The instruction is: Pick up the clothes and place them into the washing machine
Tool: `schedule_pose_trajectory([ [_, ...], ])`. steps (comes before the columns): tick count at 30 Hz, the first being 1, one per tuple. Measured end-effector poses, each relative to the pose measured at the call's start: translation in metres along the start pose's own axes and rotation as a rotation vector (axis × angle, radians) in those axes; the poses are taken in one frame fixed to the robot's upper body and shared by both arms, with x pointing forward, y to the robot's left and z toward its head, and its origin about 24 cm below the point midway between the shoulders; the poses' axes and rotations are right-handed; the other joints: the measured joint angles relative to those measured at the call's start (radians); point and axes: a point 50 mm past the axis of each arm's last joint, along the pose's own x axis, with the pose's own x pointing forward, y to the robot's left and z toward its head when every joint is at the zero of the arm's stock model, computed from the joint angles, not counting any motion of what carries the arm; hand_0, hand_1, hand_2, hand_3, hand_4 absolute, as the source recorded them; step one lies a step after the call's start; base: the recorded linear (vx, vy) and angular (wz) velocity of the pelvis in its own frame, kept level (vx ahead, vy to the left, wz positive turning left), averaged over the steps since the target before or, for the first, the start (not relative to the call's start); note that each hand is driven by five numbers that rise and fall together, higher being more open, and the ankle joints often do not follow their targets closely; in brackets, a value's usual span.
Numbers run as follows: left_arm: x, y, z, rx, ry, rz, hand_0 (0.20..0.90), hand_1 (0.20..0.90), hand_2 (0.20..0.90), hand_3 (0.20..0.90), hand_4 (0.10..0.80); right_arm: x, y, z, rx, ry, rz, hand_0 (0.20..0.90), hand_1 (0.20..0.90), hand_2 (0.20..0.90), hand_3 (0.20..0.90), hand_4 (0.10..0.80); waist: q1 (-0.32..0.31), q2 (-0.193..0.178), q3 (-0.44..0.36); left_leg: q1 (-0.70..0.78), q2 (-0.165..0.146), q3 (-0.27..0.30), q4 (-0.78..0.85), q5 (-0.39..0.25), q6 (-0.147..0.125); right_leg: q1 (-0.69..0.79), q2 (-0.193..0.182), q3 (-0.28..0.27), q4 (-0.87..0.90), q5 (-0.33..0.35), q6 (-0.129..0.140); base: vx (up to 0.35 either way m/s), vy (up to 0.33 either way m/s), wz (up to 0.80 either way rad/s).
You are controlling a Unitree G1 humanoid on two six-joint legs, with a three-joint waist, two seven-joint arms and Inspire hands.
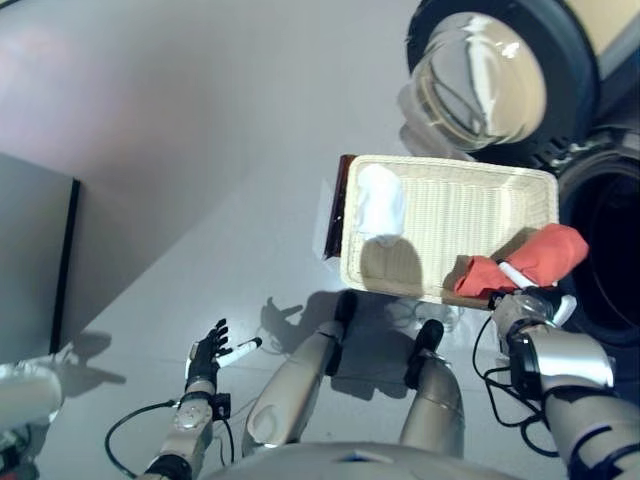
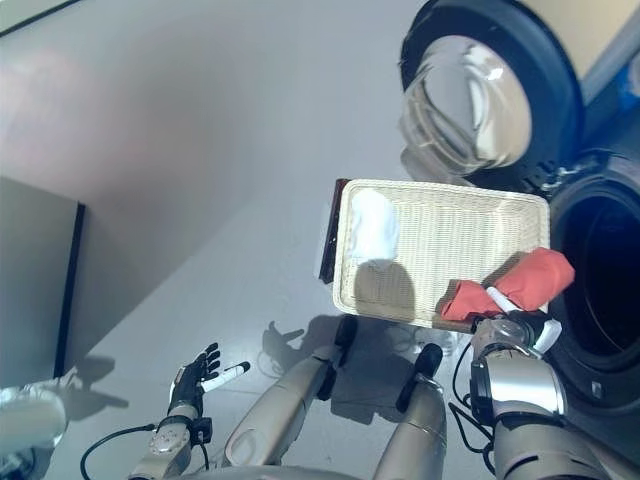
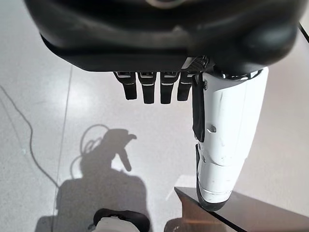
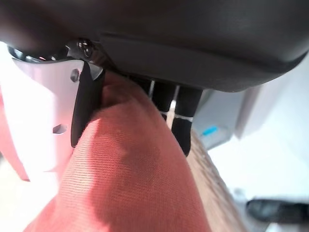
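Note:
A red garment (image 1: 530, 260) hangs over the near right corner of the white wicker basket (image 1: 470, 200), and my right hand (image 1: 527, 300) is shut on it, thumb and fingers pinching the cloth (image 4: 130, 183). A white garment (image 1: 380, 205) lies in the basket's left end. The washing machine's dark drum opening (image 1: 610, 250) is just right of the basket, its round glass door (image 1: 480, 80) swung open behind. My left hand (image 1: 208, 355) hangs low at the left over the floor, fingers relaxed and holding nothing (image 3: 154, 87).
The basket rests on a low dark stand (image 1: 335, 205) on the grey floor. A dark flat panel (image 1: 35, 255) stands at the far left.

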Motion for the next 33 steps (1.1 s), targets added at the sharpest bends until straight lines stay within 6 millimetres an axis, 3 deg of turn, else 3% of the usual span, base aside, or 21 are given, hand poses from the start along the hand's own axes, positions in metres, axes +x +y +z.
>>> schedule_pose_trajectory([
  [5, -0.006, 0.000, -0.018, -0.068, 0.072, 0.015, 0.900, 0.900, 0.900, 0.900, 0.800, -0.014, 0.021, -0.024, 0.370, 0.056, 0.104, 0.200, 0.200, 0.200, 0.200, 0.300, -0.036, 0.016, -0.021, 0.043, 0.011, 0.055, -0.039, -0.004, 0.006, 0.027, 0.019, 0.034, -0.079, 0.053, 0.007, 0.032, 0.042, -0.44],
  [8, -0.009, -0.007, -0.024, -0.148, 0.096, 0.014, 0.900, 0.900, 0.900, 0.900, 0.800, -0.029, 0.035, -0.043, 0.520, 0.108, 0.138, 0.200, 0.200, 0.200, 0.200, 0.300, -0.050, 0.034, -0.030, 0.071, 0.018, 0.081, -0.060, -0.006, 0.009, 0.043, 0.029, 0.058, -0.108, 0.069, 0.005, 0.019, 0.022, -0.28],
  [11, -0.010, -0.014, -0.023, -0.170, 0.085, -0.014, 0.900, 0.900, 0.900, 0.900, 0.800, -0.034, 0.042, -0.044, 0.600, 0.120, 0.136, 0.200, 0.200, 0.200, 0.200, 0.300, -0.054, 0.055, -0.040, 0.075, 0.023, 0.088, -0.067, -0.006, 0.009, 0.046, 0.033, 0.063, -0.122, 0.075, 0.006, 0.007, 0.021, -0.11],
  [22, -0.016, -0.031, -0.027, -0.181, 0.090, -0.070, 0.900, 0.900, 0.900, 0.900, 0.800, -0.036, 0.062, 0.046, 0.861, -0.063, 0.161, 0.200, 0.200, 0.200, 0.200, 0.300, -0.053, 0.147, -0.042, 0.107, 0.025, 0.130, -0.126, 0.010, 0.019, 0.030, 0.038, 0.112, -0.135, 0.085, 0.005, 0.039, 0.029, -0.12],
  [25, -0.017, -0.034, -0.027, -0.185, 0.083, -0.079, 0.900, 0.900, 0.900, 0.900, 0.800, -0.036, 0.062, 0.073, 0.905, -0.098, 0.147, 0.200, 0.200, 0.200, 0.200, 0.300, -0.051, 0.161, -0.045, 0.120, 0.025, 0.132, -0.138, 0.011, 0.019, 0.029, 0.042, 0.127, -0.134, 0.081, 0.007, 0.021, 0.046, -0.12],
  [27, -0.017, -0.034, -0.026, -0.186, 0.076, -0.082, 0.900, 0.900, 0.900, 0.900, 0.800, -0.038, 0.060, 0.104, 0.952, -0.143, 0.132, 0.200, 0.200, 0.200, 0.200, 0.300, -0.048, 0.169, -0.046, 0.121, 0.021, 0.139, -0.142, 0.011, 0.018, 0.017, 0.041, 0.144, -0.132, 0.078, 0.013, -0.037, 0.056, -0.17],
  [28, -0.016, -0.035, -0.025, -0.185, 0.069, -0.088, 0.900, 0.900, 0.900, 0.900, 0.800, -0.043, 0.058, 0.132, 1.003, -0.189, 0.141, 0.900, 0.900, 0.900, 0.900, 0.800, -0.047, 0.182, -0.045, 0.120, 0.018, 0.147, -0.153, 0.016, 0.024, 0.008, 0.041, 0.152, -0.129, 0.079, 0.015, -0.009, 0.040, -0.13],
  [31, -0.016, -0.040, -0.019, -0.180, 0.043, -0.112, 0.900, 0.900, 0.900, 0.900, 0.800, -0.058, 0.046, 0.197, 1.104, -0.322, 0.195, 0.900, 0.900, 0.900, 0.900, 0.800, -0.034, 0.227, -0.047, 0.120, 0.007, 0.156, -0.171, 0.017, 0.021, -0.007, 0.034, 0.169, -0.131, 0.084, 0.023, 0.030, 0.066, -0.09],
  [33, -0.017, -0.041, -0.017, -0.192, 0.027, -0.118, 0.900, 0.900, 0.900, 0.900, 0.800, -0.069, 0.045, 0.212, 1.125, -0.398, 0.213, 0.900, 0.900, 0.900, 0.900, 0.800, -0.027, 0.245, -0.043, 0.116, -0.001, 0.164, -0.177, 0.022, 0.027, -0.026, 0.035, 0.185, -0.121, 0.083, 0.031, 0.022, 0.046, -0.14],
])
